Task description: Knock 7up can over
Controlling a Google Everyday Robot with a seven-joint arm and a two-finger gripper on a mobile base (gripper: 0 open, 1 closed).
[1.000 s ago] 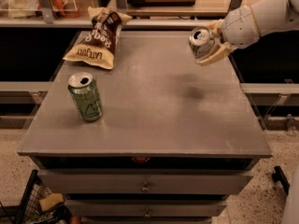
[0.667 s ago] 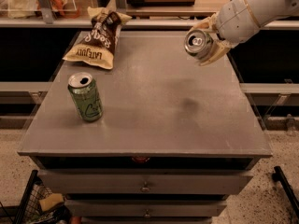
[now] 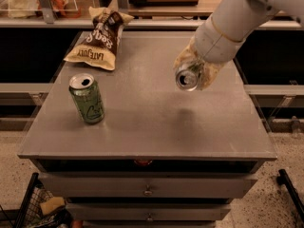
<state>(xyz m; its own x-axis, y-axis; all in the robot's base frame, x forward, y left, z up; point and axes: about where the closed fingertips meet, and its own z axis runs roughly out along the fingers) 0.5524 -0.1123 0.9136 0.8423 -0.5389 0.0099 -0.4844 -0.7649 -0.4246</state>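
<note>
- The robot's pale two-finger gripper, right of centre in the frame, is clamped around the small whitish-silver 7up can. The can is tipped on its side with its silver top facing us, held well above the grey metal table.
- An all-green can stands upright at left, and a brown crisp bag lies upper left.
- To finish well, it should lower the can onto bare tabletop and release it lying flat, well apart from the all-green can.

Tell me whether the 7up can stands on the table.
No, the claw holds the 7up can tipped in the air above the table.
</note>
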